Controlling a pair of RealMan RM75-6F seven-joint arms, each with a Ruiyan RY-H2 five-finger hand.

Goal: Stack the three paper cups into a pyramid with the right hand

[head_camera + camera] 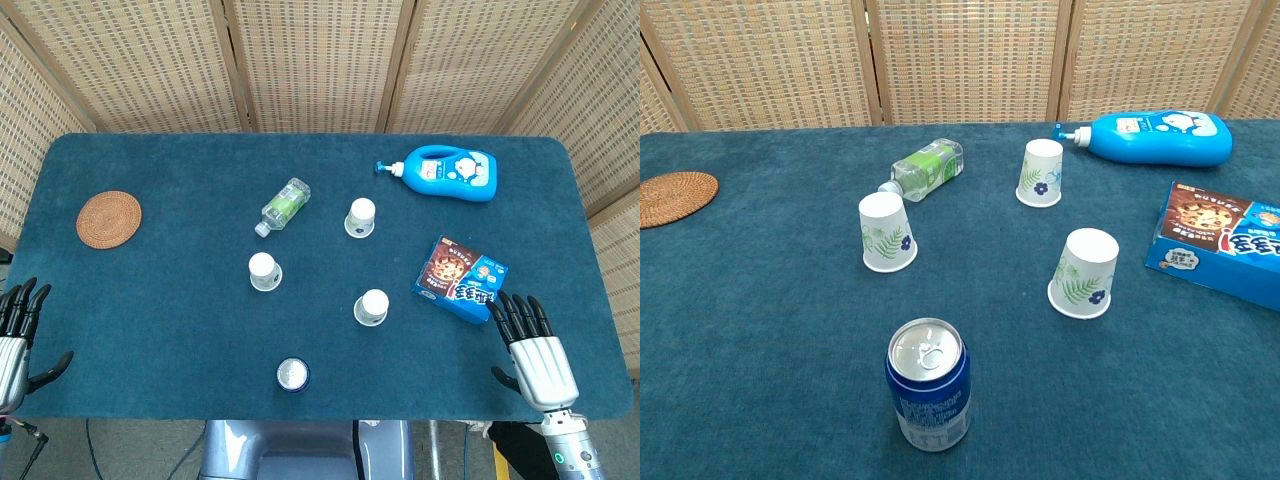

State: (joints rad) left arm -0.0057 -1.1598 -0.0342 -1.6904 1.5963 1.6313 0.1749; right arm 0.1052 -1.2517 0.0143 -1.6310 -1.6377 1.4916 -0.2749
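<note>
Three white paper cups with green and blue leaf prints stand upside down, apart from one another, on the blue table. One cup (264, 271) (886, 233) is left of centre, one cup (361, 217) (1041, 173) is further back, and one cup (371, 307) (1085, 273) is nearest the right side. My right hand (532, 348) hovers above the table's front right edge, fingers spread and empty, well right of the nearest cup. My left hand (18, 335) hovers above the front left edge, fingers apart, holding nothing. Neither hand shows in the chest view.
A blue can (292, 375) (928, 383) stands upright at the front centre. A small green-labelled bottle (283, 206) (924, 169) and a blue detergent bottle (448, 173) (1155, 138) lie on their sides at the back. A blue snack box (461, 279) (1222, 242) lies just ahead of my right hand. A woven coaster (109, 218) (671, 196) is far left.
</note>
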